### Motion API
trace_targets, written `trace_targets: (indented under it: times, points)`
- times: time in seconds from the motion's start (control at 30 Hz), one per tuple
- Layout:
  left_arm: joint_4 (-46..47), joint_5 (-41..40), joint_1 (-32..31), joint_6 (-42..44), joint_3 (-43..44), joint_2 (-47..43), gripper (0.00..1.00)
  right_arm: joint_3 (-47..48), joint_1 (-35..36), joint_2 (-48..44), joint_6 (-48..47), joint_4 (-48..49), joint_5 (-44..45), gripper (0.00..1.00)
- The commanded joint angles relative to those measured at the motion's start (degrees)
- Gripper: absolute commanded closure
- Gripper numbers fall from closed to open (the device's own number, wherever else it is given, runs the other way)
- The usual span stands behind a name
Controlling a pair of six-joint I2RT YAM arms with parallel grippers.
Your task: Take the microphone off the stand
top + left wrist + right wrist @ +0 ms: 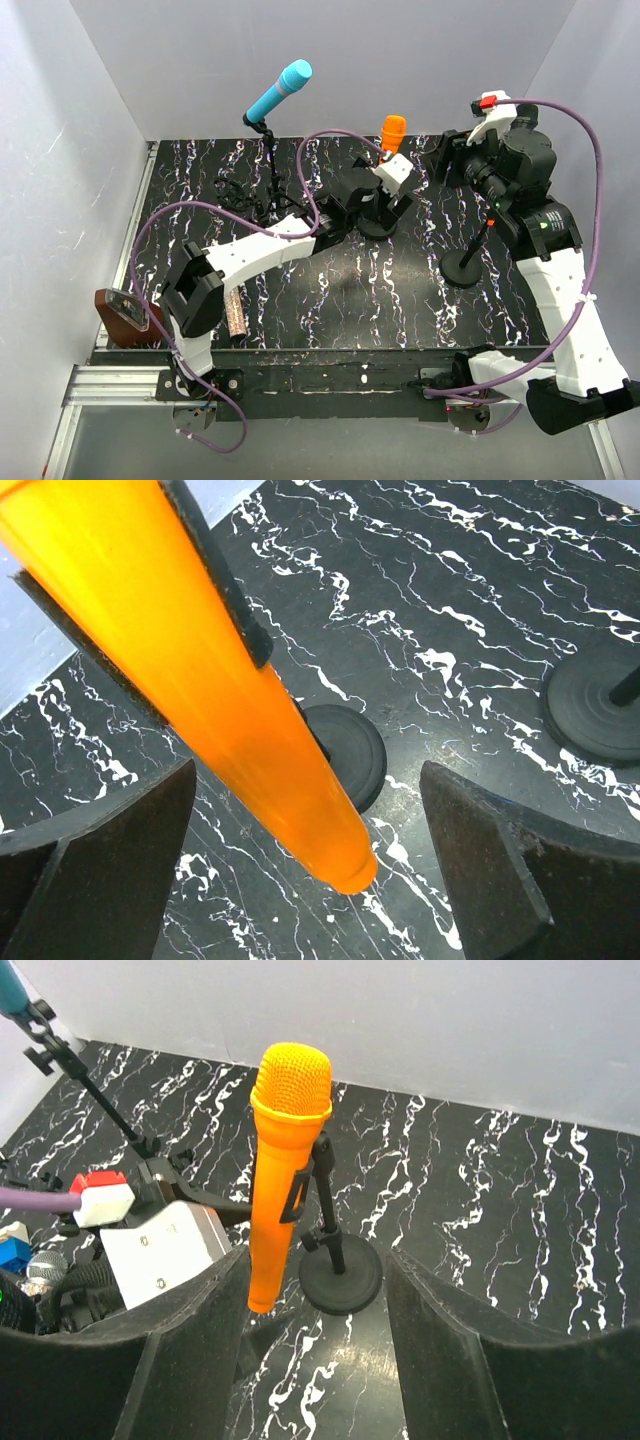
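An orange microphone (393, 132) sits upright in the black clip of a stand with a round base (378, 222). My left gripper (385, 198) is open, with its fingers on either side of the microphone's lower handle and not touching it. In the left wrist view the handle (250, 710) runs down between the fingers (120, 850), with the clip (225, 590) above and the base (350, 750) below. My right gripper (440, 160) is open and empty, to the right of the microphone and facing it. The right wrist view shows the microphone (285, 1170) and the base (342, 1278).
A blue microphone (280, 90) stands on a tripod stand at the back left. A stand with a round base (465, 268) is at the right and also shows in the left wrist view (595, 705). A brown object (125, 310) lies at the left edge.
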Motion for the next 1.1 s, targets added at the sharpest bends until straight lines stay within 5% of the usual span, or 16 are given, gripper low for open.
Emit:
trace_targets:
  times: [0.0,0.27,0.43,0.6,0.77,0.87,1.07]
  points:
    - [1.86,0.46,1.17,-2.53,3.67,-0.29,0.1,-2.01,-1.06,-1.43,1.56,3.11,-0.17,0.38]
    - [-1.92,6.16,3.28,-1.75,3.24,-2.48,0.52,-5.26,-2.29,-2.05,0.68,3.2,-4.47,0.39]
    - [-7.19,20.63,8.02,-3.58,1.22,-6.43,0.78,-6.06,-2.55,-1.61,-0.2,0.83,-5.71,0.39]
    - [-10.79,35.59,14.52,-2.97,-1.25,-11.97,0.84,-7.29,-2.82,-1.43,-3.53,0.73,-14.91,0.37]
    - [-17.2,50.27,20.41,-0.09,-0.55,-14.35,0.86,-13.51,-2.91,-3.8,-14.5,2.49,-37.93,0.32]
    - [-26.75,59.5,22.26,7.19,1.29,-14.79,0.86,-16.25,-2.91,-4.16,-19.0,1.01,-44.54,0.29]
    - [-31.02,64.09,24.64,12.66,-1.06,-16.46,0.87,-18.97,-2.64,-1.0,-16.92,4.23,-50.88,0.3]
